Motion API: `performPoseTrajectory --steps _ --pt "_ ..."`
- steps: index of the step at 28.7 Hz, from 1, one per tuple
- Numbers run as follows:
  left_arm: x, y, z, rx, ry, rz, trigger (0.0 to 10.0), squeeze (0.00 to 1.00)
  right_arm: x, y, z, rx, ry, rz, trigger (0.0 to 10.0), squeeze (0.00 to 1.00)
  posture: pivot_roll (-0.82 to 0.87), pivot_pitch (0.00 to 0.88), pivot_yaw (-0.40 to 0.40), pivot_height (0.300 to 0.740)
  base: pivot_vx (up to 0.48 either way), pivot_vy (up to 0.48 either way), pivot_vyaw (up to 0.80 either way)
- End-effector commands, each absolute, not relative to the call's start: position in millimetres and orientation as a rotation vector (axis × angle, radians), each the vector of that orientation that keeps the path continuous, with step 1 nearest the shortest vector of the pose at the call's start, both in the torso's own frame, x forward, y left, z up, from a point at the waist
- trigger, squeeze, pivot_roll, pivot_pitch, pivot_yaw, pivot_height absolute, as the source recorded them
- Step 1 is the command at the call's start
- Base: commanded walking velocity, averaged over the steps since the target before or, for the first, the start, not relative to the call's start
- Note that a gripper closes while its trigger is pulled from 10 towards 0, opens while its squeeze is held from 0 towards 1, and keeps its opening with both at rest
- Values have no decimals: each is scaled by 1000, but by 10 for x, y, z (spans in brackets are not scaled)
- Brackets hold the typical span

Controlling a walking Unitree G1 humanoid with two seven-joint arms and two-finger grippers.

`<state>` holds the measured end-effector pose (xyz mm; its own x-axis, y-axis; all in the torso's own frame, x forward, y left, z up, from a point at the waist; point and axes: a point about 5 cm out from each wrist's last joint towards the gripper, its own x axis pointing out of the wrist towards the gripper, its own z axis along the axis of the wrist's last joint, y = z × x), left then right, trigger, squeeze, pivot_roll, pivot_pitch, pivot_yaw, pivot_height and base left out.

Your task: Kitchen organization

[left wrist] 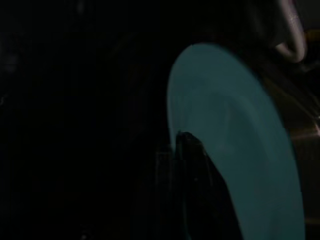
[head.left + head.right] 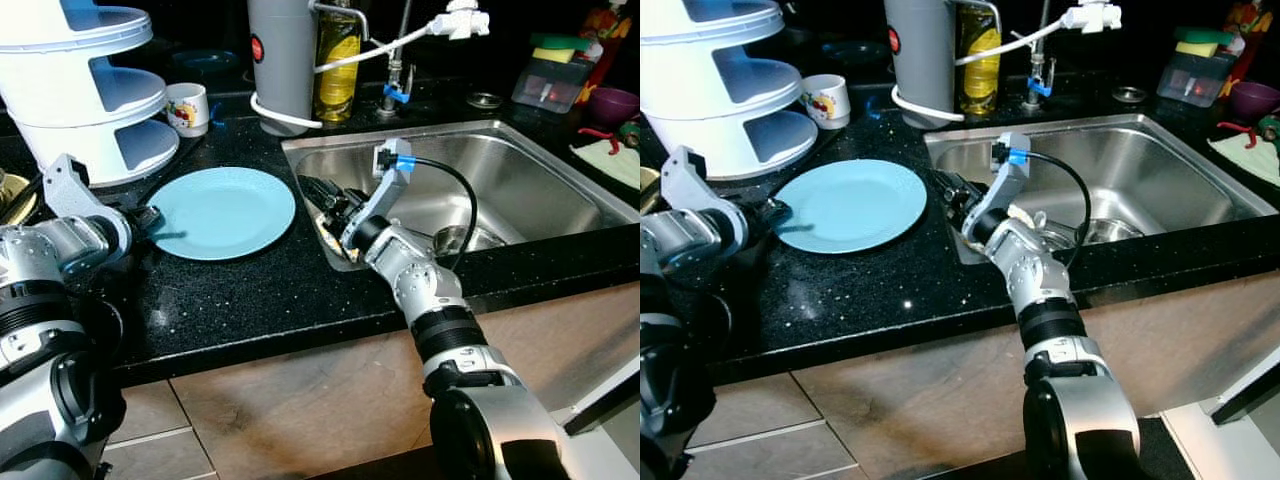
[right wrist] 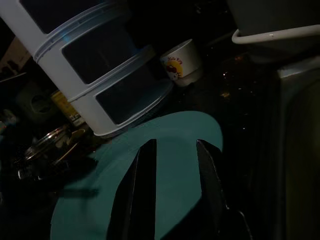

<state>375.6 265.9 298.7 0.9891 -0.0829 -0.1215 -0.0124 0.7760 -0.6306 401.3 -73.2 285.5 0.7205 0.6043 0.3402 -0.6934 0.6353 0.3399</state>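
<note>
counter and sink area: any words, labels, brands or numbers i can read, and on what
No text can be read.
Mug: colourful cartoon print, no legible words.
Grey canister: round red sticker, too small to read.
Oil bottle: yellow label, blurred.

Your plate: one light blue plate (image 2: 222,211) on the black counter (image 2: 250,300).
You see it is round, shallow and has nothing on it, and it lies flat, right side up. It sits between the white tiered stand (image 2: 90,90) and the steel sink (image 2: 520,190), close to the sink's left rim. Its surface looks clean and whole.
</note>
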Motion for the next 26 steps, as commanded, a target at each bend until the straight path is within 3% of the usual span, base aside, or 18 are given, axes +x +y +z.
performPoseTrajectory --steps 1,6,18,19,20,21,26 --pt "3746 2690 2912 -547 150 8 0 0 4008 -763 2875 482 -209 741 10000 0 73 212 -21 740 0 0 0" --pt "3762 2579 2989 -471 83 -39 0 0 4018 -807 2927 509 -222 728 10000 0 73 217 -24 740 0 0 0" --pt "3724 2427 3276 -539 -148 -212 0 0 4022 -1002 3162 674 -279 684 10000 0 63 214 -17 740 0 0 0" --pt "3709 2412 3309 -558 -171 -238 0 0 4017 -1007 3169 687 -275 691 10000 369 61 211 -16 740 0 0 0" --pt "3697 2403 3332 -571 -187 -255 0 0 4014 -1010 3173 694 -272 695 10000 369 61 211 -16 740 0 0 0" --pt "3685 2393 3353 -583 -201 -268 0 0 4008 -1013 3175 701 -268 702 10000 1000 58 210 -15 740 0 0 0" --pt "3656 2293 3374 -620 -221 -324 0 0 3995 -1016 3150 712 -236 711 10000 1000 55 208 -15 740 0 0 0"
